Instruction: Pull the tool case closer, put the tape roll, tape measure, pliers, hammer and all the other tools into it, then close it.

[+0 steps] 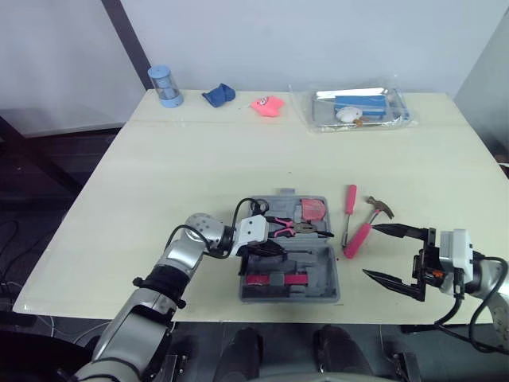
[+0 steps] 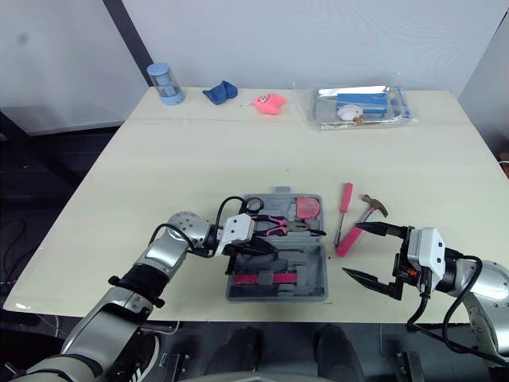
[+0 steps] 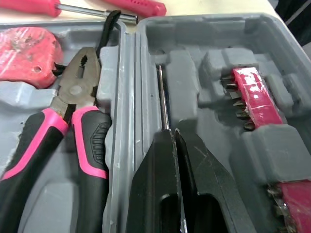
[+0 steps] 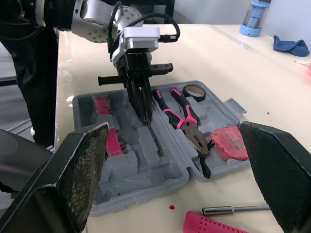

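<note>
The open grey plastic tool case lies near the front edge of the pale counter. It holds pink-and-black pliers, a pink tape measure, a black tape roll and red bit holders. Inside it, the left claw is clenched on a thin metal-shafted tool. The right claw hangs released beside the case, near the pink-handled hammer and pink-handled screwdriver. At the far edge lie a clear plastic bag and a blue cylinder.
</note>
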`<action>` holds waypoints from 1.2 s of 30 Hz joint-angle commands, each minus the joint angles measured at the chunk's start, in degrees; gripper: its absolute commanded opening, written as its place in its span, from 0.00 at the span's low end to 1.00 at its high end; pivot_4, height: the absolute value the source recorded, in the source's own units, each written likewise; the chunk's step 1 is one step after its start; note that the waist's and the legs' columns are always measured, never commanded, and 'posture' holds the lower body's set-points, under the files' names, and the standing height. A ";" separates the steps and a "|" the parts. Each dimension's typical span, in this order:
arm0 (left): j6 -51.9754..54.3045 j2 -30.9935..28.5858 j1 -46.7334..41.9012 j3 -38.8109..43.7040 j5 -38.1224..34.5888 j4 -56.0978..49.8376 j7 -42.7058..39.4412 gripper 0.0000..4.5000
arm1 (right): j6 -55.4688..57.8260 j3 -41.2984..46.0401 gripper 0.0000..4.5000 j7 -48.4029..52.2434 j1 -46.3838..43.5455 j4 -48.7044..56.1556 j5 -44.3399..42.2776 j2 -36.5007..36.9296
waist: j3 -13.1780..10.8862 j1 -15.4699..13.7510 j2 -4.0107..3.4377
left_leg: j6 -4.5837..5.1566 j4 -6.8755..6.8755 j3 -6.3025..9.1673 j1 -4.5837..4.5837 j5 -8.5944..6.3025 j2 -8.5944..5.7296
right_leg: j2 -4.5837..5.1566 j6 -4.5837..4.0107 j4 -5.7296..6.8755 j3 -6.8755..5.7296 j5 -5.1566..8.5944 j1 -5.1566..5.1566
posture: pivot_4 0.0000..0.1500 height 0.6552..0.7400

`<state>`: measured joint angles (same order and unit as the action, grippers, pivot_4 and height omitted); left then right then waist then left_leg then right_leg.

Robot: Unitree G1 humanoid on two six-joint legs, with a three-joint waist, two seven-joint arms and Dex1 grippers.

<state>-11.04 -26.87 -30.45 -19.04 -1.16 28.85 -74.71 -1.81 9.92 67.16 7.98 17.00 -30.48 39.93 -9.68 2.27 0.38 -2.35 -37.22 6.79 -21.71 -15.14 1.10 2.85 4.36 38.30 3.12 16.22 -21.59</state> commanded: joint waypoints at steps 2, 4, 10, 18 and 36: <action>0.84 -0.80 2.36 -1.84 2.99 1.23 1.33 0.04 | -1.11 0.64 1.00 0.43 -0.44 0.65 -0.25 0.22 | 0.05 0.00 -0.06 | 0.00 -0.02 -0.01 0.03 0.00 0.00 | 0.00 0.00 0.03 0.01 0.00 0.02 | 1.00 1.00; 0.79 -0.85 2.62 -1.88 3.10 1.30 1.77 0.04 | -1.07 0.77 1.00 0.53 -0.43 0.56 -0.33 0.32 | 0.07 0.02 -0.10 | 0.00 -0.02 -0.01 0.05 0.00 0.00 | 0.00 0.00 0.06 0.02 0.00 0.03 | 1.00 1.00; 3.46 0.51 2.75 2.22 -2.84 -2.30 2.25 0.04 | -0.28 1.39 1.00 -0.56 -0.98 0.25 -1.40 -0.40 | 0.09 0.02 -0.12 | 0.00 -0.06 -0.01 0.07 0.00 0.00 | 0.00 0.00 0.12 0.02 0.00 0.03 | 1.00 1.00; 18.62 -3.61 9.11 17.87 -20.24 -20.78 6.21 0.04 | 1.36 5.39 1.00 -7.53 1.72 -2.08 -2.39 -4.00 | 0.05 0.09 -0.10 | 0.00 -0.07 0.01 0.00 0.00 0.00 | 0.01 0.00 0.16 0.01 0.00 -0.03 | 1.00 1.00; 20.70 -9.60 40.32 45.66 -25.82 -28.94 20.72 0.99 | -2.29 18.94 1.00 -17.95 19.71 -8.89 0.05 -11.88 | 0.03 -0.14 -0.18 | 0.00 0.09 -0.09 0.08 -0.01 0.03 | 0.03 -0.03 0.09 0.10 0.03 -0.04 | 1.00 1.00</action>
<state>10.65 -36.52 9.04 24.32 -25.61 2.39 -54.72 -2.40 26.17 49.67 26.56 7.55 -29.99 28.48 -9.65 2.13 0.20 -2.34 -37.11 6.70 -21.63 -15.15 1.13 2.88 4.33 38.38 3.22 16.25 -21.64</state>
